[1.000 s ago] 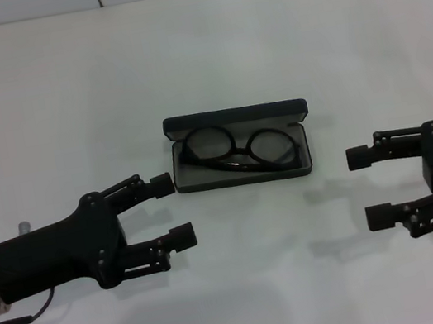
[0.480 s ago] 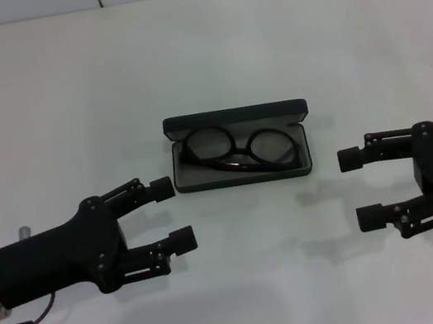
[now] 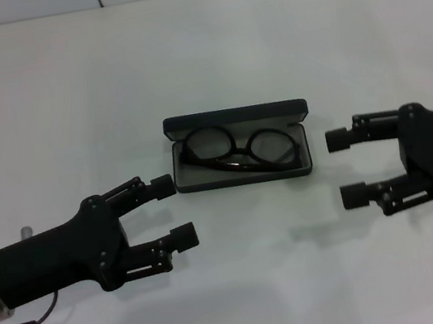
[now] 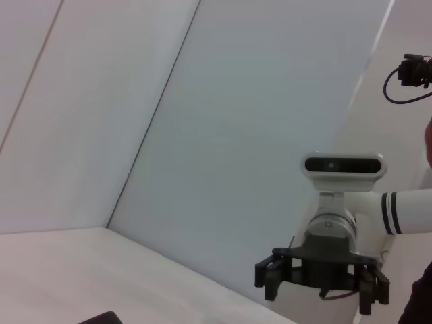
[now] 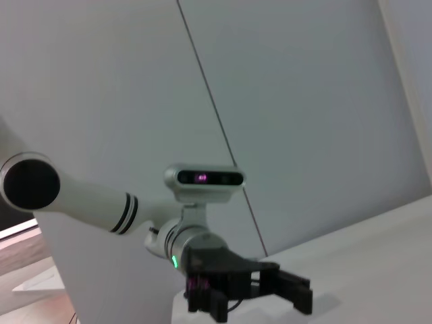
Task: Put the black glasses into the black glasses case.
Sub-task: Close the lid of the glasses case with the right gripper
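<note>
1 black glasses in 1 open black glasses case | 2 grippers: left gripper spread, empty | right gripper spread, empty

The right gripper, fingers wide apart, moves closer to the black glasses case than before.

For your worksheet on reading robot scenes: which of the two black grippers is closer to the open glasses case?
The left gripper: in the head view its upper fingertip is right beside the matte black hinged glasses case, while the right gripper has a clear gap.
</note>
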